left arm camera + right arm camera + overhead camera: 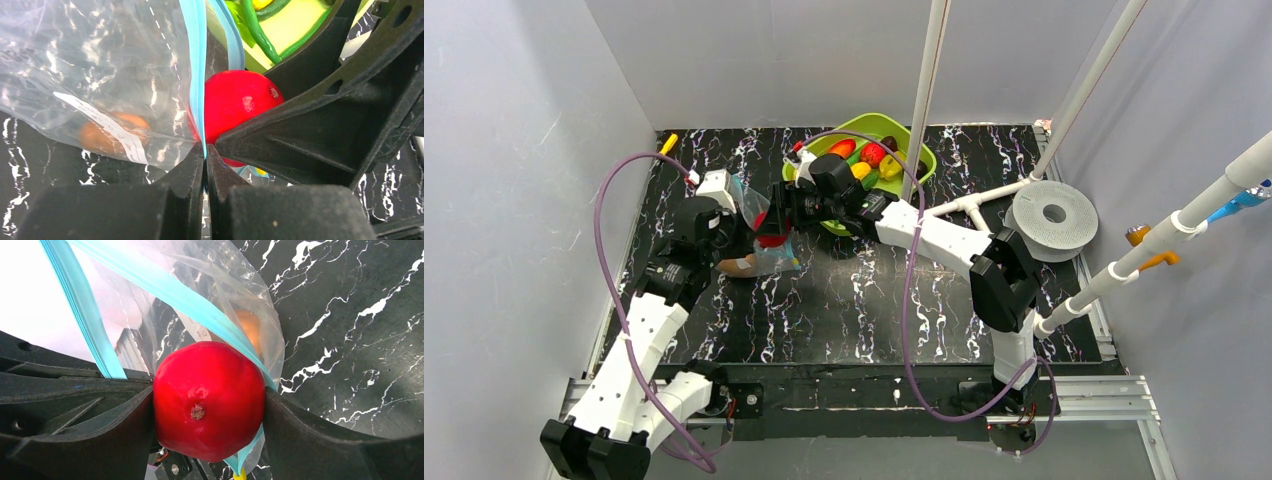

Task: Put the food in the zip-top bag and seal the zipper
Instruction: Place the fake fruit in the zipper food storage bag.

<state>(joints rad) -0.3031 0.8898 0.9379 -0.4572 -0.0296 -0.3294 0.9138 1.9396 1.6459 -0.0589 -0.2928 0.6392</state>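
Now our left gripper (205, 150) pinches the zipper (197, 75), lifting the bag (100, 75) left of the tray (924, 165). Our right gripper (207, 405) clamps the red fruit (205, 385) at the mouth. We should push it deeper between the strips before releasing.

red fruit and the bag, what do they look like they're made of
The red fruit is probably hard moulded plastic: it has a glossy skin with soft highlights and a moulded stem dimple. The bag looks like thin clear plastic film, shiny and crinkled, and see-through. Its zipper strip seems to be thicker blue-teal plastic, smooth and slightly translucent.
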